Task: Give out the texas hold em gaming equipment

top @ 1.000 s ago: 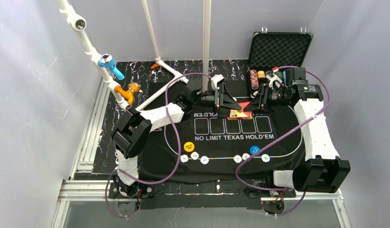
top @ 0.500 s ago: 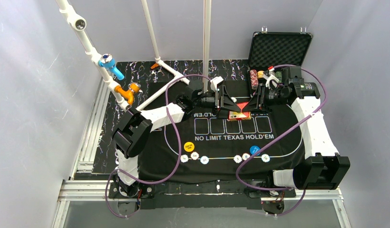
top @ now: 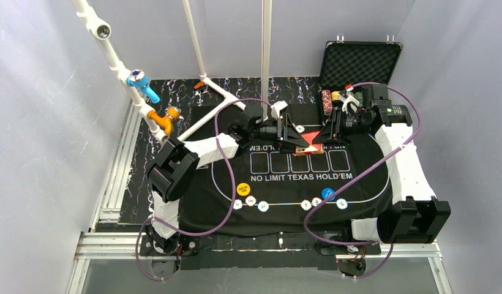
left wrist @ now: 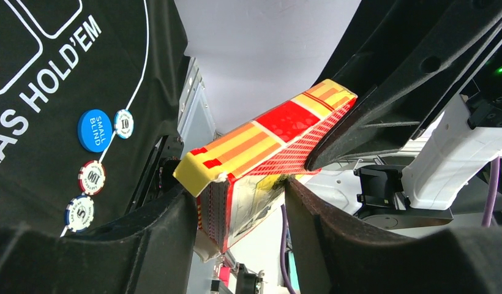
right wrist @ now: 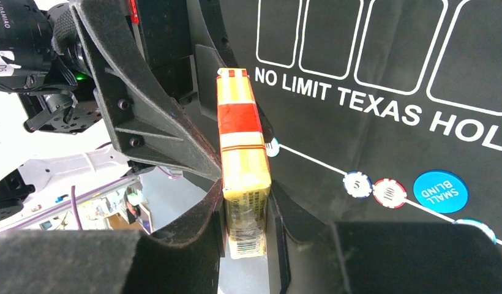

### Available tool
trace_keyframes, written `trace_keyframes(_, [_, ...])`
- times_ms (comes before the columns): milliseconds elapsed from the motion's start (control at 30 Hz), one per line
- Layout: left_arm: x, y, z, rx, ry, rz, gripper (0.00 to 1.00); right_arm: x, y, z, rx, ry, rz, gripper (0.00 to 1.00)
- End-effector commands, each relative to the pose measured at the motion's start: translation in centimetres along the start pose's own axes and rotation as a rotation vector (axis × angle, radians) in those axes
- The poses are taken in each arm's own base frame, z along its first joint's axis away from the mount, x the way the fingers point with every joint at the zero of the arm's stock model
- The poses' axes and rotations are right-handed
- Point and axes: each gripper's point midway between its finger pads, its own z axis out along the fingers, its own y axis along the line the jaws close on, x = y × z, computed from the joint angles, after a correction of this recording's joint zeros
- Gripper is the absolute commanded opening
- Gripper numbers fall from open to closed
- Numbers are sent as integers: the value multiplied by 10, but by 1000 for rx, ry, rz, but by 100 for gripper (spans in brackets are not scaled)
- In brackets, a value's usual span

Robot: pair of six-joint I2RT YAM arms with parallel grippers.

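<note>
A red and yellow card box (top: pixel 311 147) hangs above the middle of the black mat (top: pixel 297 184), held between both arms. My right gripper (right wrist: pixel 248 214) is shut on the broad faces of the card box (right wrist: pixel 242 153). My left gripper (left wrist: pixel 239 187) has closed around the other end of the card box (left wrist: pixel 267 147), where the flap is open and red card edges show; both fingers touch it. A yellow button (top: pixel 243 188), a blue small-blind button (top: pixel 327 193) and small chips (top: pixel 251 201) lie along the mat's white line.
The open black foam-lined case (top: pixel 359 64) stands at the back right, with rolls of chips (top: pixel 327 101) in front of it. White pipes (top: pixel 199 55) rise at the back left. Purple cables (top: pixel 227 177) loop over the mat.
The left jaws have narrowed from wide open onto the box's end. The right gripper has shifted slightly toward the back.
</note>
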Motion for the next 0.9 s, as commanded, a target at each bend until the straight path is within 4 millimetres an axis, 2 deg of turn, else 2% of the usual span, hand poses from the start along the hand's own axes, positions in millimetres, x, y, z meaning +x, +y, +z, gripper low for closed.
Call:
trace_keyframes(0, [-1, -30, 0, 63, 10, 67, 50, -11, 10, -5, -21, -31, -37, 31])
trace_keyframes(267, [0, -30, 0, 64, 14, 67, 50, -12, 10, -6, -16, -35, -37, 41])
trace_keyframes(867, [1, -28, 0, 61, 17, 63, 45, -13, 14, -9, -22, -43, -44, 46])
